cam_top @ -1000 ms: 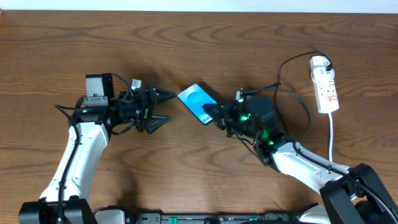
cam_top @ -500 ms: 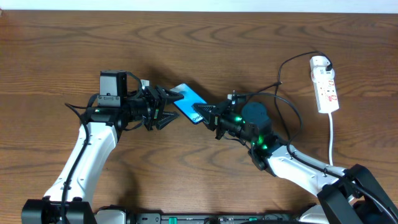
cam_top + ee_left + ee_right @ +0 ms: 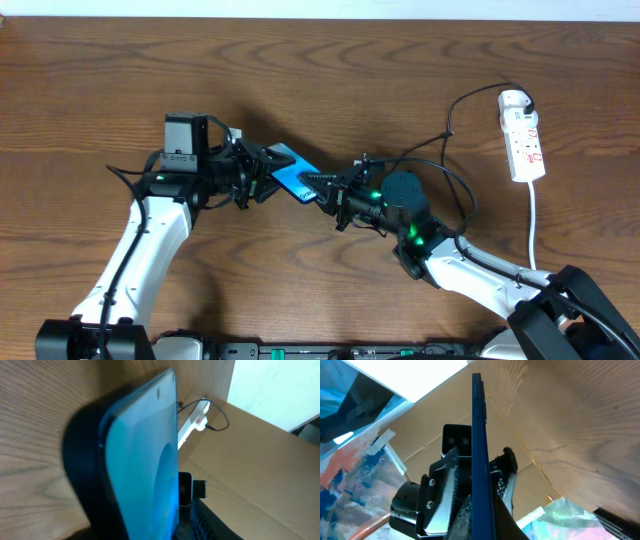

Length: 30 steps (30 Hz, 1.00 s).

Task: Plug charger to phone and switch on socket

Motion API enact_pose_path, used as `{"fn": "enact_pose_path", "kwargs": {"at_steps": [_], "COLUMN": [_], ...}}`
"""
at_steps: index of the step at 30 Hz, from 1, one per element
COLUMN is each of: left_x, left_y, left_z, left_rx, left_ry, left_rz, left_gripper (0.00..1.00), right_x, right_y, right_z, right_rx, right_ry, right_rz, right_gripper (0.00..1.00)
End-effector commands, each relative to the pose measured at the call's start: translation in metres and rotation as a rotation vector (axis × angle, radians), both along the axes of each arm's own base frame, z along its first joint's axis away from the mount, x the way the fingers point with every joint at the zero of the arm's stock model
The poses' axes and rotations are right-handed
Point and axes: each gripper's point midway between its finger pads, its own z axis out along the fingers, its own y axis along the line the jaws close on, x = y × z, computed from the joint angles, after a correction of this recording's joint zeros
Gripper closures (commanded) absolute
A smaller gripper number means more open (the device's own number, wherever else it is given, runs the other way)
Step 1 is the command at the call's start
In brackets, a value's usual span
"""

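The phone [image 3: 293, 173], its screen lit blue-cyan, is held off the table at the centre between both grippers. My left gripper [image 3: 264, 172] is closing on its left end. My right gripper [image 3: 333, 190] is shut on its right end. In the left wrist view the phone [image 3: 145, 465] shows close up. In the right wrist view the phone [image 3: 480, 455] shows edge-on with the left gripper's jaws on both sides of it. The white socket [image 3: 524, 135] lies at the far right. The charger's thin black cable [image 3: 452, 118] runs from its plug in the socket and loops behind my right arm. Its connector tip is hidden.
The socket's white cord [image 3: 533, 225] runs down toward the front edge on the right. The socket also shows far off in the left wrist view [image 3: 194, 416]. A pale wall borders the back edge of the brown wooden table [image 3: 90, 90].
My right gripper carried the phone left. My left gripper moved right to meet it, and its open fingers are closing around the phone's left end.
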Motion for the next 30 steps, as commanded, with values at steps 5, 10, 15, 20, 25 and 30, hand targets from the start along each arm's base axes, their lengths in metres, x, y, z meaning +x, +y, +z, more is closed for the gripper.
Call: {"fn": "enact_pose_path", "kwargs": {"at_steps": [5,10,15,20,25,30], "left_x": [0.003,0.005,0.011,0.020,0.030,0.036], "left_y": [-0.003,-0.001,0.006,0.019,0.035,0.049], "left_z": [0.002,0.001,-0.006,-0.015,-0.025,-0.031], "left_rx": [0.014,0.029,0.080,0.166,0.262,0.339], "left_ry": [-0.026,-0.034,-0.039,-0.048,-0.060,-0.070], "left_rz": [0.000,0.012,0.052,0.118,0.191,0.249], "left_gripper": [0.75,0.92,0.92,0.92,0.93,0.93], "right_x": [-0.003,-0.004,-0.004,-0.001,0.008,0.011], "right_y": [0.002,0.003,0.003,0.001,-0.008,-0.015], "right_z": [0.015,0.014,0.014,0.014,0.014,0.015], "right_rx": [0.033,0.018,-0.014,-0.114,-0.215,-0.342], "right_ry": [-0.022,-0.047,-0.115,-0.320,-0.511,-0.786], "right_rz": [0.003,0.012,0.022,0.046,0.050,0.108], "right_gripper": [0.99,0.89,0.79,0.67,0.57,0.43]}}
